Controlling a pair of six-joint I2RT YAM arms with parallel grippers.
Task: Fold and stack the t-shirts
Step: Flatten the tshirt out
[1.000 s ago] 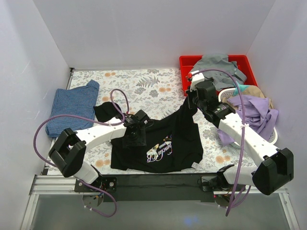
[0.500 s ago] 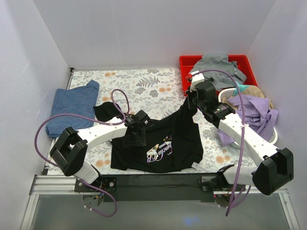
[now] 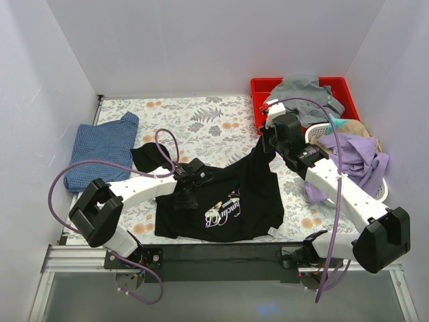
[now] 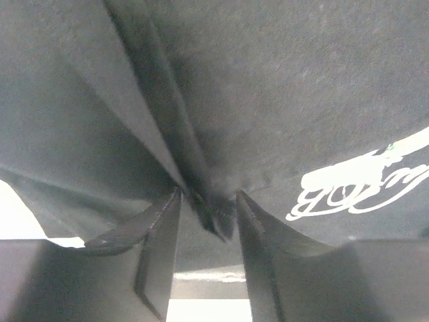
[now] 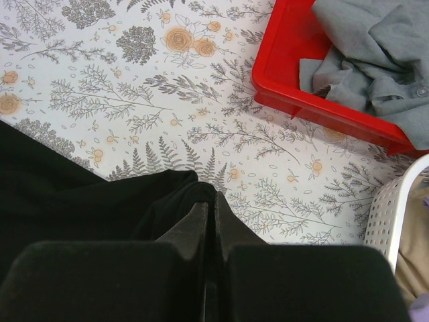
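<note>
1. The large black t-shirt with pale script lettering (image 3: 228, 194) lay crumpled on the floral-covered worktop (image 3: 221, 121), by the middle of its near edge. One part was drawn up toward the right edge by the right pincer (image 3: 268, 144), whose fingers were pressed together on a small pinch of black cloth.
2. The left pincer (image 4: 208, 201) stood narrow, astride a thin raised ridge of the same shirt. A gap showed on either side, so the ridge was not visibly clamped.
3. That ridge looked slight. It could slide out as the fingers met, or only the upper layer might be caught, and a lift would then bunch the shirt instead of spreading it.
4. The two holds sat at uneven points, so pulling them apart might twist the cloth or tug it free of the right pincer.
5. The hem lay close to the near edge, and a drag that way could spill it over.
6. The mottled blue t-shirt (image 3: 100, 147) rested at the left edge, close beside the black shirt's sleeve.
7. A red plastic bin (image 3: 258, 87) holding a grey garment (image 3: 301, 90) sat in the far right corner.
8. A white perforated basket (image 3: 382, 191) heaped with lilac cloth (image 3: 358, 157) stood at the right edge, crowding the right arm.
9. The left arm's purple cable (image 3: 167, 137) looped above a black sleeve and might snag.
</note>
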